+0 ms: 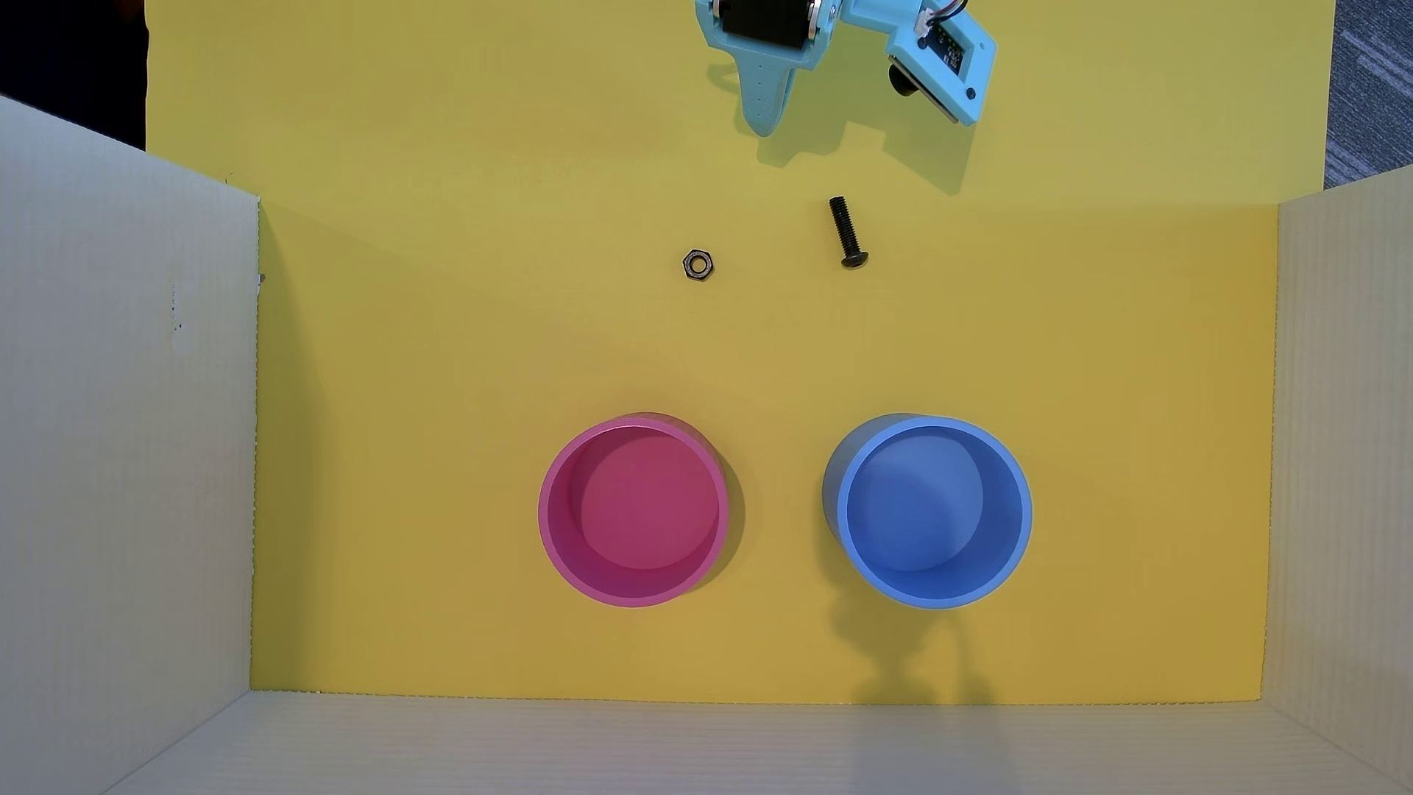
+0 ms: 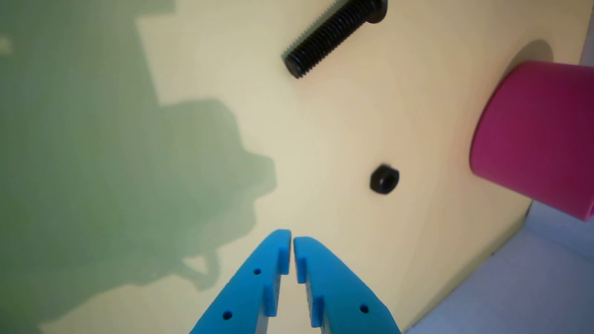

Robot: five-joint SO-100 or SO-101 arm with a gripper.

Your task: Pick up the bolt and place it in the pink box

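Overhead, the light-blue plastic tool [image 1: 764, 126] hangs at the 12 o'clock edge of the yellow bench [image 1: 428, 397], its two tapered fingers drawn together with nothing between them; in the wrist view the same tool [image 2: 292, 239] shows its tips nearly touching, only a thin slit between them, and it grips nothing. The small black threaded bolt with a rounded head [image 1: 846, 232] lies flat on the bench toward 5 o'clock of the tool and apart from it, head toward 6 o'clock and threaded end toward 12 o'clock; in the wrist view the bolt [image 2: 332, 35] lies at about 12 o'clock of the fingertips, well clear of them, its head cut by the top edge. The small dark hexagonal metal nut with a centre hole [image 1: 697, 264] sits at 9 o'clock of the bolt, apart from it; in the wrist view the nut [image 2: 384, 179] rests near the tool at about 1 o'clock. The round pink plastic cup-like box with a thick rim [image 1: 564, 466] stands upright toward 6 o'clock of the nut, well apart; its interior holds nothing; the wrist view catches its outer wall [image 2: 538, 134] at 3 o'clock. A round blue plastic container of the same size [image 1: 856, 466] stands at 3 o'clock of the pink one, not touching; pale corrugated cardboard walls [image 1: 122, 459] enclose the bench on three sides.
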